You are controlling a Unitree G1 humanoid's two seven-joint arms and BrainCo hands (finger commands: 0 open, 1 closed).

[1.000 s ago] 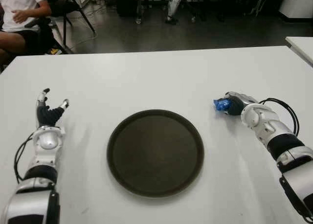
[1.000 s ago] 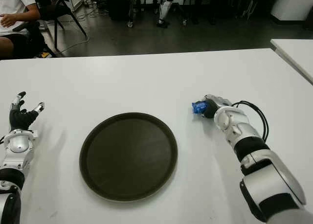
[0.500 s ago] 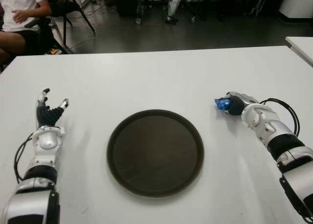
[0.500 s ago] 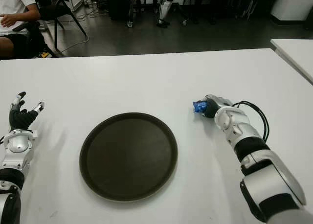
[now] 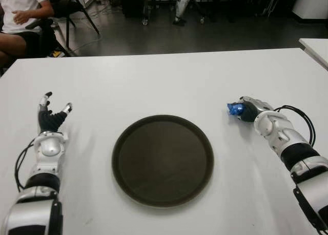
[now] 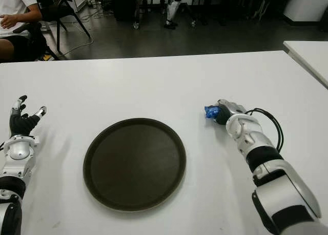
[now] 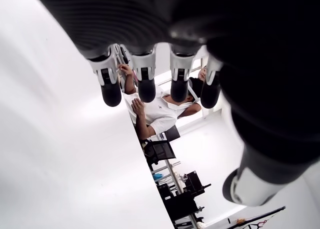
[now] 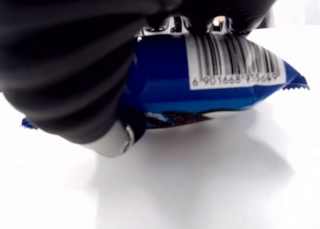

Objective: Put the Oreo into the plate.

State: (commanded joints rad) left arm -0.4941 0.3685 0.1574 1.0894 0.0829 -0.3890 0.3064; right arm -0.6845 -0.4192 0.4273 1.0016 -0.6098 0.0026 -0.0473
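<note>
The right hand (image 5: pixel 248 110) has its fingers closed around the blue Oreo packet (image 5: pixel 235 109), barcode side showing in the right wrist view (image 8: pixel 235 69). The packet sits low over the white counter (image 5: pixel 164 81), well to the right of the round dark plate (image 5: pixel 163 160); whether it touches the surface I cannot tell, though the wrist view shows a shadow under it. So the grasp looks done, and what is left is the carry across to the plate and the release, since the plate holds nothing yet

The left hand (image 5: pixel 49 118) shows on the left of the plate, fingers spread and holding nothing (image 7: pixel 145 79). A seated person (image 5: pixel 20 14) is beyond the counter's far left corner

Against the earlier frames, the right hand and packet have shifted slightly farther to the right and a touch up the counter, away from the plate instead of toward it. The left hand and plate are unchanged
</note>
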